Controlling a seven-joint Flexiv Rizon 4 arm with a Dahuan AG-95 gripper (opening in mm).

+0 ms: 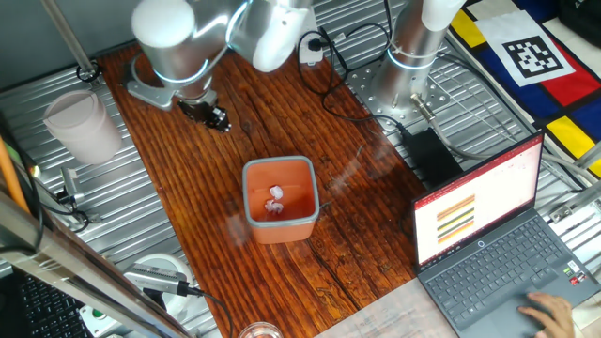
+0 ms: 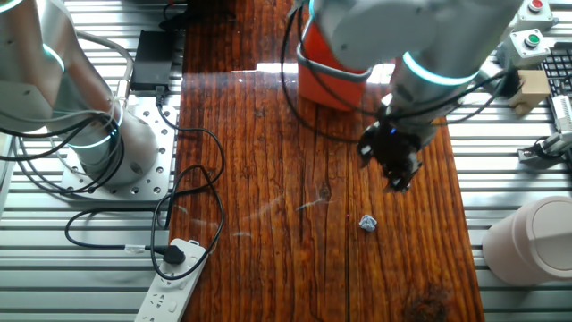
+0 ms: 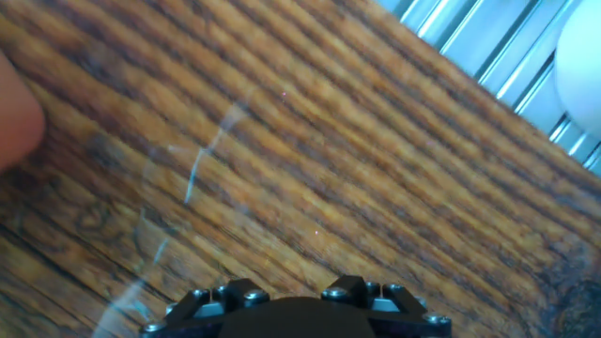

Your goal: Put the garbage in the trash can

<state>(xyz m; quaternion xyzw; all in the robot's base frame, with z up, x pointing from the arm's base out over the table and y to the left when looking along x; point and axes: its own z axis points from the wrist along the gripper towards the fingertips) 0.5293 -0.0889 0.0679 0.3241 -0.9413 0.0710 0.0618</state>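
My hand (image 2: 398,170) hung over the table (image 2: 268,224), grip state unclear, one garbage scrap (image 2: 367,223) near it, others (image 1: 275,199) inside the one trash can (image 1: 279,228); one cup (image 1: 84,125) stood apart.

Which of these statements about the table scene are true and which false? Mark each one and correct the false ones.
1. The orange trash can already has white crumpled scraps inside. True.
2. One crumpled scrap lies on the wooden table. True.
3. The gripper is holding that scrap. False: the scrap lies on the wood apart from it, below it in the other fixed view.
4. The translucent white cup stands inside the trash can. False: it stands off the wood, on the metal slats.
5. A laptop is open beside the table. True.
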